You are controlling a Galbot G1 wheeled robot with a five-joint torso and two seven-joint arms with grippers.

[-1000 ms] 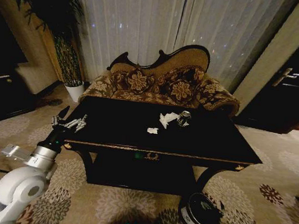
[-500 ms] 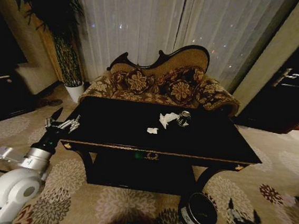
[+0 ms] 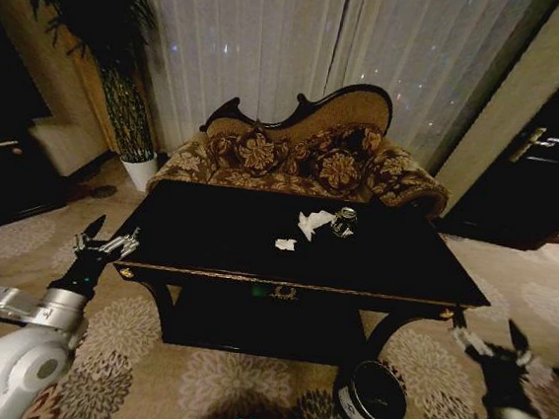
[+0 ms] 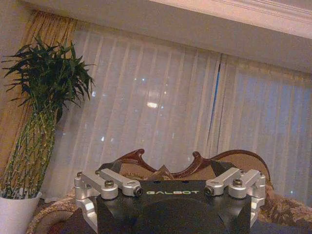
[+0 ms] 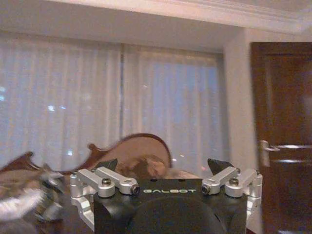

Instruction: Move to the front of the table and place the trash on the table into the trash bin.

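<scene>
The right end effector (image 3: 490,341) has risen open beside the bench (image 3: 392,270), the left end effector (image 3: 105,243) open opposite, so trash (image 3: 313,223) pickup can begin

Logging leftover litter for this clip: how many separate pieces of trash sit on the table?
3 visible: a can toward the back, crumpled paper touching its left side, and a small paper scrap nearer the front. The dark table may hide more.

Left hand (image 4: 170,195) open, facing sofa (image 4: 195,163), curtains (image 4: 161,112)
</scene>
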